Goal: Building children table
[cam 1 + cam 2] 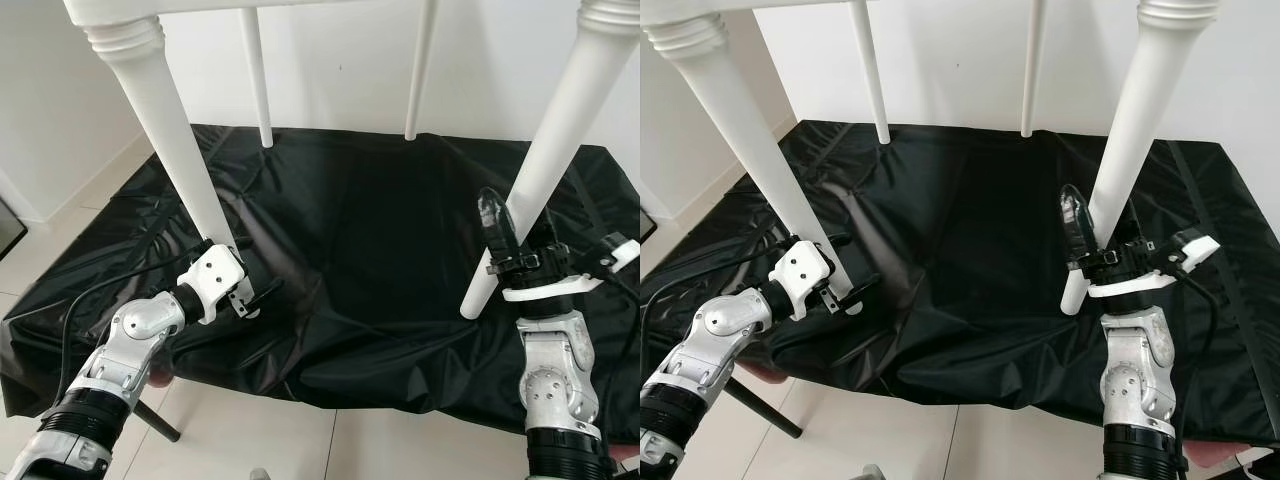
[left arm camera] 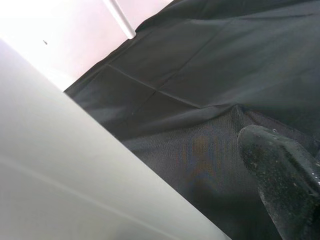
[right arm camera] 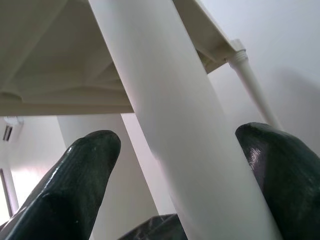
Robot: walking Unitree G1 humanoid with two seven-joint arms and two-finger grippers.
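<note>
The stiff, smooth white children table (image 1: pixel 560 130) stands on black sheeting (image 1: pixel 360 260); right gripper (image 1: pixel 1102 235) jaws straddle one slippery leg (image 1: pixel 1120 160) without closing, left gripper (image 1: pixel 250 295) jaws' state unclear beside another leg (image 1: pixel 180 150).

White walls (image 1: pixel 340 60), pale tiled floor (image 1: pixel 250 430), perhaps daylit.

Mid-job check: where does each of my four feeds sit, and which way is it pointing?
Left eye: head, looking down at the black sheet and white table legs; both arms show.
Right eye: the same scene, shifted sideways.
Left wrist: along the left gripper, near left leg, one finger.
Right wrist: looking up the near right leg between the right gripper's two fingers.
Shared: right wrist and eyes both show that leg.
</note>
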